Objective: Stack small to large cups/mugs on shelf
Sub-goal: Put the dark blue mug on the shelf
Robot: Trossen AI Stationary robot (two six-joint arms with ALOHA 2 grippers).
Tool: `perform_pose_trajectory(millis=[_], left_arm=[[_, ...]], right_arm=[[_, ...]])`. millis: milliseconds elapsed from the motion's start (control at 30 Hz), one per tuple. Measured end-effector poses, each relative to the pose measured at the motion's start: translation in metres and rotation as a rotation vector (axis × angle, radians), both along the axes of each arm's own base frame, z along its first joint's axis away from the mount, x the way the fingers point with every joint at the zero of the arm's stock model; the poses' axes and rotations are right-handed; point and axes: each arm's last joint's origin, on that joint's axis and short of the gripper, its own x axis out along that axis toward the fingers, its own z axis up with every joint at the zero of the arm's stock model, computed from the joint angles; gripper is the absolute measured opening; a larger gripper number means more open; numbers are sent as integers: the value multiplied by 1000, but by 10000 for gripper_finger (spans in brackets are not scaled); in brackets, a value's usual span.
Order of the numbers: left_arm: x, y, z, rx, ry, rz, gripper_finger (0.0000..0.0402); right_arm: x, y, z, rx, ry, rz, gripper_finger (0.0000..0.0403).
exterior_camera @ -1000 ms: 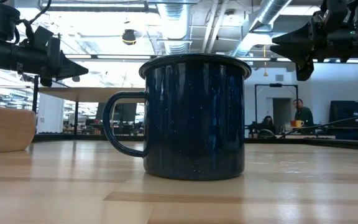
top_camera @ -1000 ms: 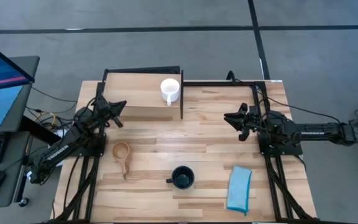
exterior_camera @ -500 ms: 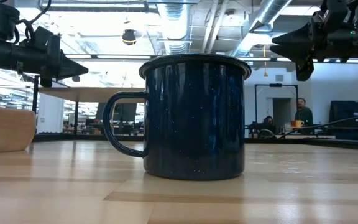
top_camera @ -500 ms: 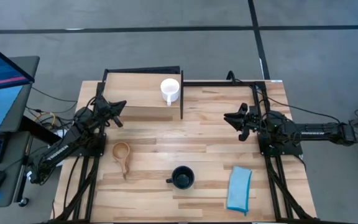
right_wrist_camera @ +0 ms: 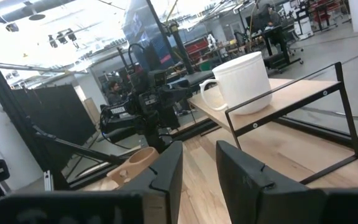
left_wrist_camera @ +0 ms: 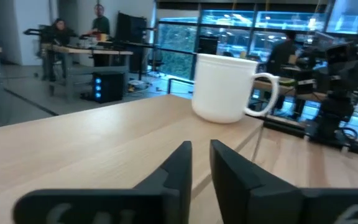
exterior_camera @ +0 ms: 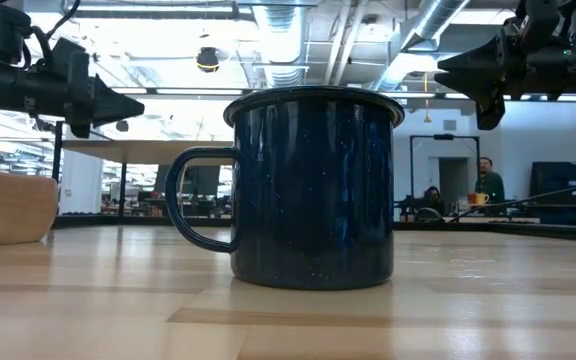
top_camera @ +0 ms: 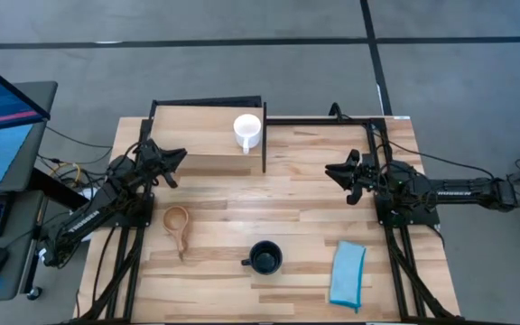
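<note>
The white mug [top_camera: 246,131] stands upright on the shelf [top_camera: 197,126], near its right end, and shows in both wrist views [left_wrist_camera: 222,87] [right_wrist_camera: 244,81]. On the tabletop stand the wooden cup [top_camera: 177,221] with its long handle toward the near edge, and the dark navy mug [top_camera: 264,258] [exterior_camera: 313,190]. My left gripper [top_camera: 181,157] [left_wrist_camera: 201,155] hovers over the shelf's near left part, pointing at the white mug, shut but for a thin slit. My right gripper [top_camera: 330,171] [right_wrist_camera: 199,155] hangs right of the shelf, open, holding nothing.
A light blue folded cloth [top_camera: 348,273] lies at the table's near right. The shelf's black frame [right_wrist_camera: 291,99] rises at its right end. Bare tabletop spreads between the shelf and the two near cups. People sit at desks in the room beyond the table [exterior_camera: 486,185].
My left gripper has edged slightly toward the white mug over the shelf and turned a little. The right arm and all three cups have stayed where they were.
</note>
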Motion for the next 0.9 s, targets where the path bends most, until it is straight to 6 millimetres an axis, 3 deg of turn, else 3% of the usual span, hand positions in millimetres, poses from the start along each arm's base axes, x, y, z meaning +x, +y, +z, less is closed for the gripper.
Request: perform_pose_trajectory(millis=[300,567,900], left_arm=[[-1,2,0,-58,-40,73,84],[0,-1,3,-71,-58,-28,84],[-4,-14,39,-1,-109,-273,84]], right_arm=[[0,0,0,0,0,0,118],[0,0,0,0,0,0,118],[0,0,-2,2,18,0,118]])
